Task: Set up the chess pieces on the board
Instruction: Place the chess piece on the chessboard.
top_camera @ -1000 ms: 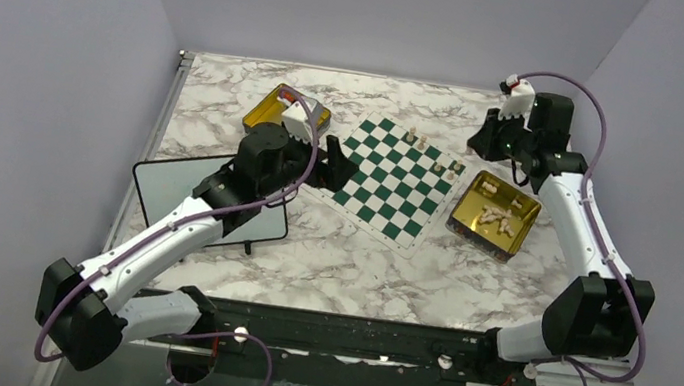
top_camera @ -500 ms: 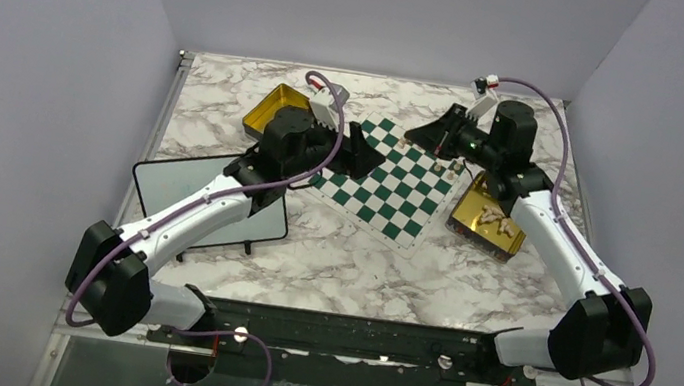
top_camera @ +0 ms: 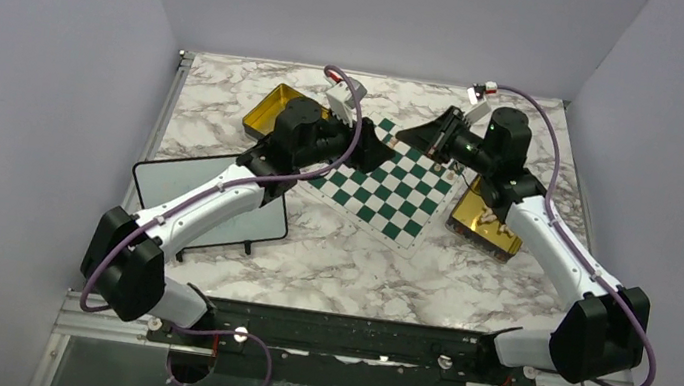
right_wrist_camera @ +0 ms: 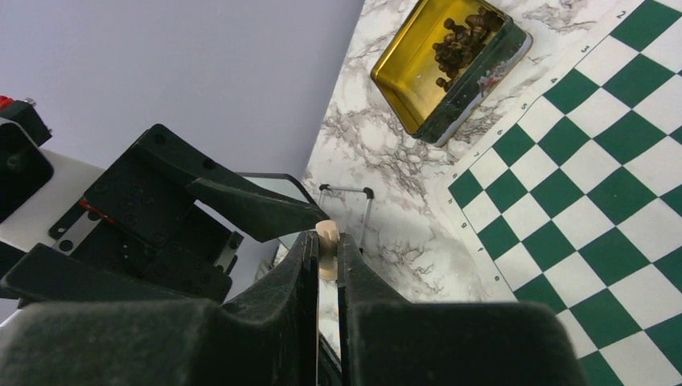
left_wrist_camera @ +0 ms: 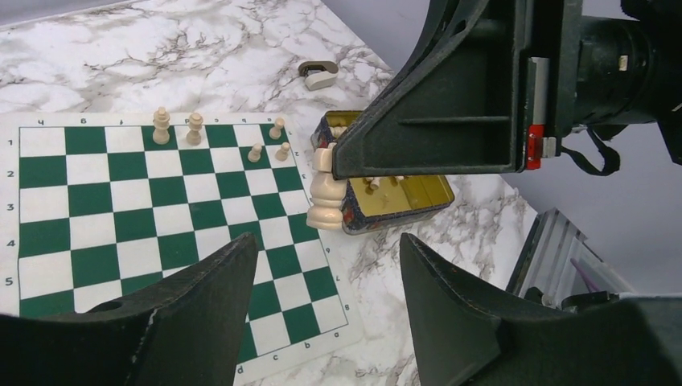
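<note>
Right claw (right_wrist_camera: 326, 241) clamped shut on a pale beige turned chess piece (left_wrist_camera: 325, 193), which is pinched between the two black fingers with its base sticking out past the fingertips. It is held in the air over the far part of the table, above the far corner of the flat green-and-white checked board mat (top_camera: 385, 184). Left claw (left_wrist_camera: 328, 241) is open, fingers spread wide, pointed straight at the held piece. In the left wrist view the piece sits ahead of the gap and clear of both fingers. In the right wrist view one left finger tip (right_wrist_camera: 310, 215) comes very close to it; cannot tell if it touches. Five small pale pieces (left_wrist_camera: 194, 129) stand upright on the board along its edge nearest the table's far right corner, two side by side and three in a loose cluster. An open gold rectangular tin with pale pieces (top_camera: 484, 228) lies just beside the board towards the table's right edge. A second gold tin holding dark pieces (right_wrist_camera: 450, 60) sits near the far left corner. A black-framed whiteboard (top_camera: 206, 199) lies by the left edge of the white marbled table (top_camera: 338, 263).
</note>
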{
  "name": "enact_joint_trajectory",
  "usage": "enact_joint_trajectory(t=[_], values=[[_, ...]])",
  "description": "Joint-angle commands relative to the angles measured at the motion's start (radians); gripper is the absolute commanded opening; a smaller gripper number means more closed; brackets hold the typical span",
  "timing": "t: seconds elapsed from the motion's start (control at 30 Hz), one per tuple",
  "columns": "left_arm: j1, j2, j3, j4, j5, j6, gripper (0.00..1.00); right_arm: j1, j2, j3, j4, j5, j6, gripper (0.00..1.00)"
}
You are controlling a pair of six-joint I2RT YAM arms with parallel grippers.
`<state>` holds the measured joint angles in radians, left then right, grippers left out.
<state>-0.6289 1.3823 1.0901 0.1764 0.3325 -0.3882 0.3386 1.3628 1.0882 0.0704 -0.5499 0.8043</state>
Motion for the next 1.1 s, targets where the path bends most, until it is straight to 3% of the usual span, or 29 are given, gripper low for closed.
enact_joint_trajectory(t=[0.0, 0.43, 0.7, 0.87, 1.07], values=[[-0.006, 0.029, 0.055, -0.01, 0.04, 0.054, 0.66, 0.013, -0.027, -0.017, 0.064, -0.035, 0.04, 0.04], [-0.007, 0.081, 0.101, -0.023, 0.062, 0.099, 0.48, 0.02, -0.049, -0.043, 0.095, -0.081, 0.057, 0.04], [-0.007, 0.088, 0.125, -0.057, 0.114, 0.169, 0.12, 0.019, -0.048, -0.033, 0.074, -0.17, -0.025, 0.09], [-0.007, 0.065, 0.112, -0.125, 0.154, 0.278, 0.1, 0.019, -0.047, 0.007, -0.093, -0.203, -0.182, 0.22], [-0.008, 0.036, 0.056, -0.163, 0.208, 0.383, 0.09, 0.015, -0.034, 0.049, -0.206, -0.235, -0.231, 0.33]])
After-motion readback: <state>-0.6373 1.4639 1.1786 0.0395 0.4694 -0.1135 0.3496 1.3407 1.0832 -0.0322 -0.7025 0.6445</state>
